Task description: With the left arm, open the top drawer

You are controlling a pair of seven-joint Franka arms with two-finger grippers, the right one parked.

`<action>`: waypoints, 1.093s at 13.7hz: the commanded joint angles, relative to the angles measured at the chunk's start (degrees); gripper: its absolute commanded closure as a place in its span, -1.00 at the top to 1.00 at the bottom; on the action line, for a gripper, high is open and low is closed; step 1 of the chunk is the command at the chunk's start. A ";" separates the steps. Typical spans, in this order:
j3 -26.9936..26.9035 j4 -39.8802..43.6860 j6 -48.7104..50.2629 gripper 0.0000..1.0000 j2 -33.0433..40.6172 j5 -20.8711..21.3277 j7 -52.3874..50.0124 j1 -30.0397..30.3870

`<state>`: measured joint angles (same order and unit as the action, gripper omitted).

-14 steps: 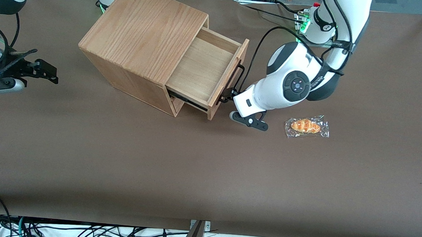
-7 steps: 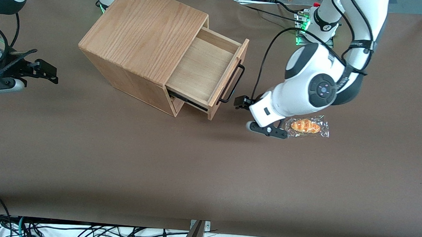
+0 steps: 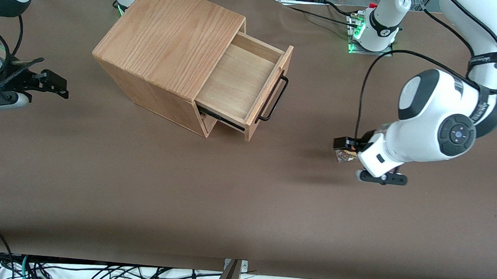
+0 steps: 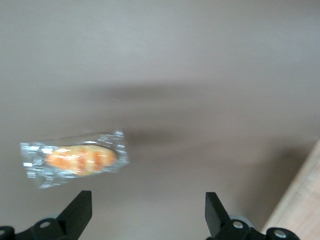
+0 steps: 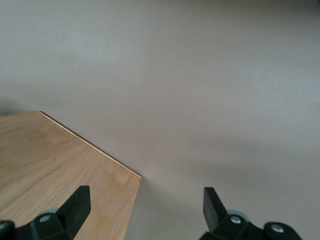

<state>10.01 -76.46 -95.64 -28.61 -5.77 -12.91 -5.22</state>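
top drawer (image 3: pixel 239 85) stands pulled out of the oak casing (image 3: pixel 168 39), handle (image 3: pixel 273 98) free. the left arm's gripper (image 3: pixel 346 144) has let go and drawn well away, fingers spread and empty over a wrapped pastry (image 4: pixel 80 159); opening looks done.

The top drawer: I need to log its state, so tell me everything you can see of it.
The top drawer is light oak and stands pulled out of the oak box casing, with its pale, smooth wooden tray open to view and nothing in it. A long black U-shaped bar handle runs across its front panel, and a black side rail shows beneath. Nothing touches the handle. The left arm's gripper is open and well away toward the working arm's end, above a wrapped bread roll.
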 commanded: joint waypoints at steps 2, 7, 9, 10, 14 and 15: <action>0.72 -0.27 1.07 1.00 1.01 2.26 10.06 6.35; -3.03 -4.55 3.01 1.00 8.27 2.08 18.44 12.61; -7.35 -9.57 2.31 1.00 13.91 1.64 18.44 10.85; -8.41 -11.15 2.39 1.00 16.46 1.99 18.53 10.06; -9.30 -14.78 4.75 1.00 25.26 2.17 18.44 8.66; -9.30 -14.77 5.29 1.00 26.49 2.43 18.44 8.04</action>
<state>1.61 -87.96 -90.66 -6.28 -4.67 4.87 4.58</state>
